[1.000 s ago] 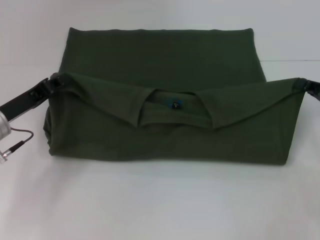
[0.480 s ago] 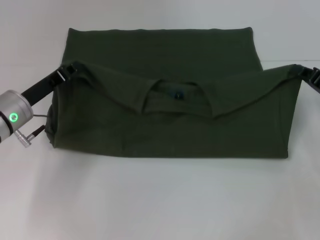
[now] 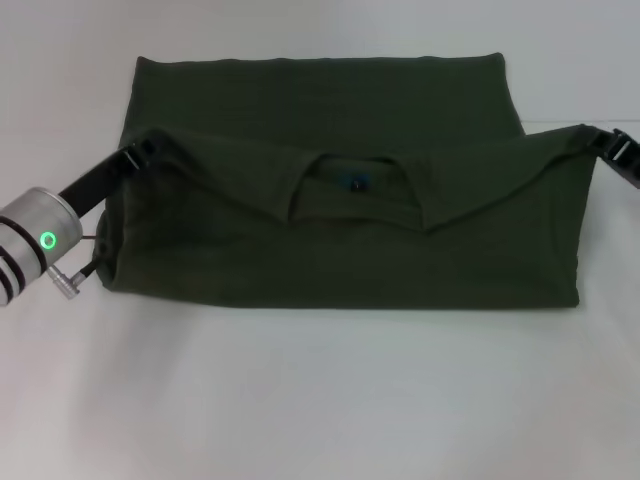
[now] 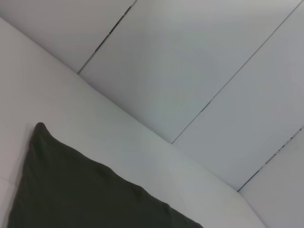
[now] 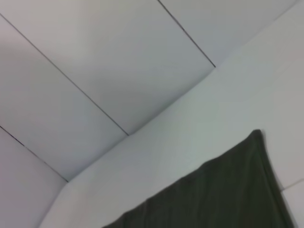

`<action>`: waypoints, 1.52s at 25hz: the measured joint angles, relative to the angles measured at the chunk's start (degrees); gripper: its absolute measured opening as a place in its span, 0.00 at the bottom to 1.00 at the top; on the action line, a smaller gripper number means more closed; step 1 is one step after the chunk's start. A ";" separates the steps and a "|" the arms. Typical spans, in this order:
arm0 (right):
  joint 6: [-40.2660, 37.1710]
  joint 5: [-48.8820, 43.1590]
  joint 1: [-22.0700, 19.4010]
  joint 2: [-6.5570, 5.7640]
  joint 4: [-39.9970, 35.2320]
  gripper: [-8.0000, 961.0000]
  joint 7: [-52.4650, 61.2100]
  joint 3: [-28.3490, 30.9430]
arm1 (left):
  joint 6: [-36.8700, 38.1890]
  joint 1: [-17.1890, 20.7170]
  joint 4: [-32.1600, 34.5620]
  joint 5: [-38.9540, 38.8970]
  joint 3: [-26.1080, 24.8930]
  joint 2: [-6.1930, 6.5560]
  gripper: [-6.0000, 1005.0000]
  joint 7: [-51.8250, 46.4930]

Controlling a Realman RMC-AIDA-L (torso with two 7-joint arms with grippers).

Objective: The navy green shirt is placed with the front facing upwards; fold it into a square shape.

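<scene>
Head view: the navy green shirt (image 3: 330,190) lies across the white table (image 3: 320,400), its long axis running side to side, the collar (image 3: 355,205) facing up in the middle. The left gripper (image 3: 140,152) pinches the shirt's left shoulder corner, and the right gripper (image 3: 600,142) pinches the right shoulder corner, both fingers pressed together on cloth. Each corner is lifted, so the upper layer sags between them over the flat far part of the shirt. The fold edge lies straight between the two grippers, each equally near its own corner, so my read is that the next move must lay both corners down together about here and let go.

Left wrist view: only a dark green wedge of shirt (image 4: 80,190) shows against table and wall panels; no fingers in sight here.

Right wrist view: the same story mirrored, a green flap of shirt (image 5: 223,194) with its corner rising, table behind, no fingers visible.
</scene>
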 joint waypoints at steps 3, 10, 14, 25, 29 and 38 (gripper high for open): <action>2.16 0.02 0.88 0.09 1.33 0.05 -1.54 -0.70 | -1.40 -0.40 -1.45 -1.17 -0.05 0.00 0.06 2.36; 5.51 0.01 2.06 0.66 2.50 0.05 -3.73 -1.01 | -6.06 -1.88 -4.32 -3.65 -0.43 -0.09 0.06 7.15; 6.00 0.35 2.23 0.71 2.65 0.05 -3.83 -1.03 | -6.91 -2.06 -5.96 -7.51 -0.46 -0.16 0.06 11.43; 8.52 1.25 2.50 0.73 2.73 0.06 -5.14 -1.08 | -7.28 -2.02 -7.36 -11.72 -0.45 -0.26 0.08 16.10; 8.47 1.25 2.52 0.73 2.73 0.16 -5.16 -1.09 | -8.17 -2.04 -7.62 -12.86 -0.47 -0.27 0.12 16.80; 6.87 3.31 0.71 0.06 2.24 0.60 -4.65 -1.00 | -9.02 -1.35 -6.86 -13.82 -0.08 0.36 0.48 17.84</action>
